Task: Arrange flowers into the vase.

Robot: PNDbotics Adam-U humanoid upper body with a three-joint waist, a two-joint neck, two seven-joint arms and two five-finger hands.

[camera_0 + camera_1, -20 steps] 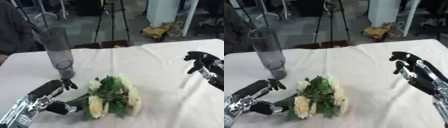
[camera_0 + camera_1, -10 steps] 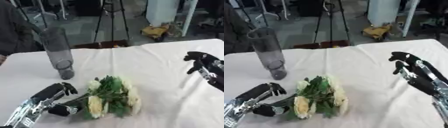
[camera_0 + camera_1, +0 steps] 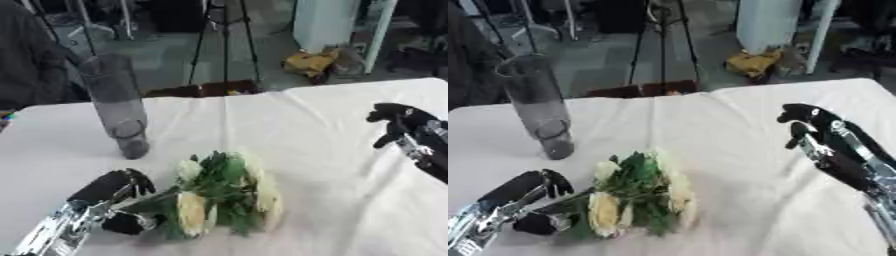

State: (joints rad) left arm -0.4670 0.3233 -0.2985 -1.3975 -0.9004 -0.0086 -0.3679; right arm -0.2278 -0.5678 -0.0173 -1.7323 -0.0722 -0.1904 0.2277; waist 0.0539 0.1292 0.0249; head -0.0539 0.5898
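Where the bunch of cream-white roses with dark green leaves (image 3: 223,192) meets the left hand (image 3: 114,200), the stems are hard to make out: they run as a thin dark line toward the hand and vanish between the thumb and the curled fingers, so the exact contact is hidden. That hand comes in from the lower left corner, its arm cut off by the frame edge, and its fingers and thumb are curled round the stem ends. The bunch lies flat on the worktop covered in a white cloth (image 3: 315,130), near the front edge and a little left of centre. Its long axis runs roughly left to right, with the stems pointing left into the hand and the blooms spread to the right, the leaves between. Individual flowers blur together, so their number cannot be told.

Behind the left hand, toward the far left of the worktop, stands the tall cylindrical vase of grey translucent glass (image 3: 116,105), upright and apart from both the bunch and the hand.

At the right side the right hand (image 3: 820,137) hangs above the cloth, fingers bent and holding nothing, well apart from the flowers; its arm is cut off by the right edge.
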